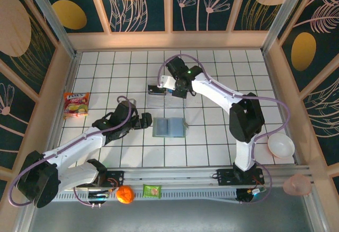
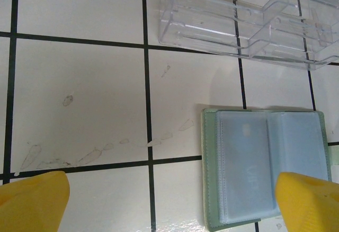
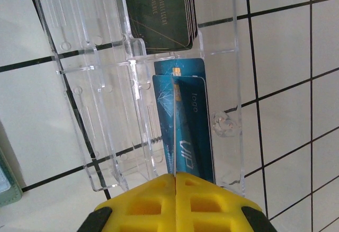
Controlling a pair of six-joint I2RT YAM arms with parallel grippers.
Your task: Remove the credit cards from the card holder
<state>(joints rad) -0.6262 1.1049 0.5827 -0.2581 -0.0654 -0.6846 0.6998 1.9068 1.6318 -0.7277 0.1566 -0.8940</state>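
Two pincers, two states: your right gripper (image 3: pixel 175 181) pinches a blue credit card (image 3: pixel 174 131) edge-on over the clear tray (image 3: pixel 79 83), as its wrist view shows; your left gripper (image 2: pixel 169 205) gapes by the card holder (image 2: pixel 265 163), lying open mid-worktop.

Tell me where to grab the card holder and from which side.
Grip the card holder by the cover edge facing the left tool, where the grey-green border shows. It lies open and flat, so come in low from that side, likely sliding one finger under.
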